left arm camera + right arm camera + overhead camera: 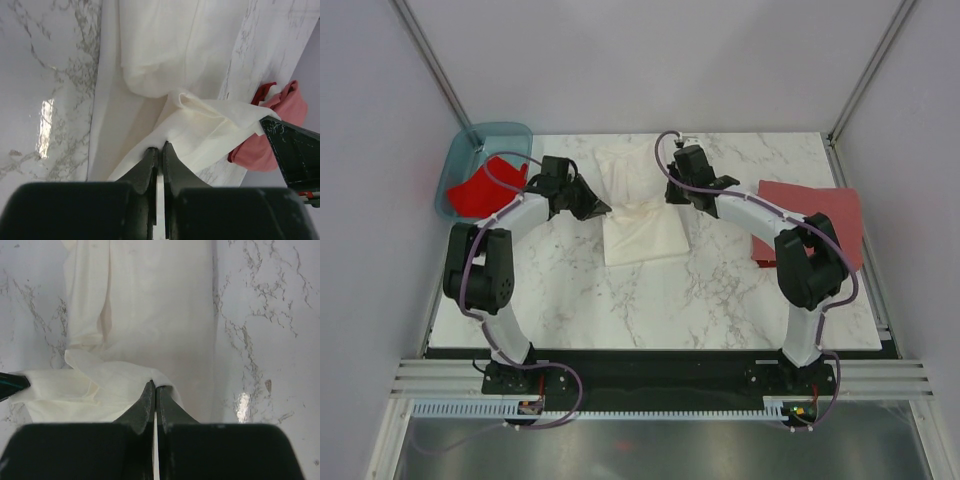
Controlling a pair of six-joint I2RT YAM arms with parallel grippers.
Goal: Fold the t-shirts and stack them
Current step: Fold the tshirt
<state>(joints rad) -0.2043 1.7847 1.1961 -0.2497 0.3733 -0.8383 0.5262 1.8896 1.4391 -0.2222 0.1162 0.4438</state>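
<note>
Pinching white t-shirt, jaws closed: left gripper 9 o'clock, right gripper 3; right arm partly hides brick-red t-shirt.

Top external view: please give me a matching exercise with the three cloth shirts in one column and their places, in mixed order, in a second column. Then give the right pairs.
Things
1. white cloth t-shirt
2. bright red cloth shirt
3. dull brick-red cloth shirt

Places
A. lying flat at the right edge of the marble table
B. in the middle of the table
C. inside the translucent teal plastic tub at the far left corner

Pairs: 1-B; 2-C; 3-A
</note>
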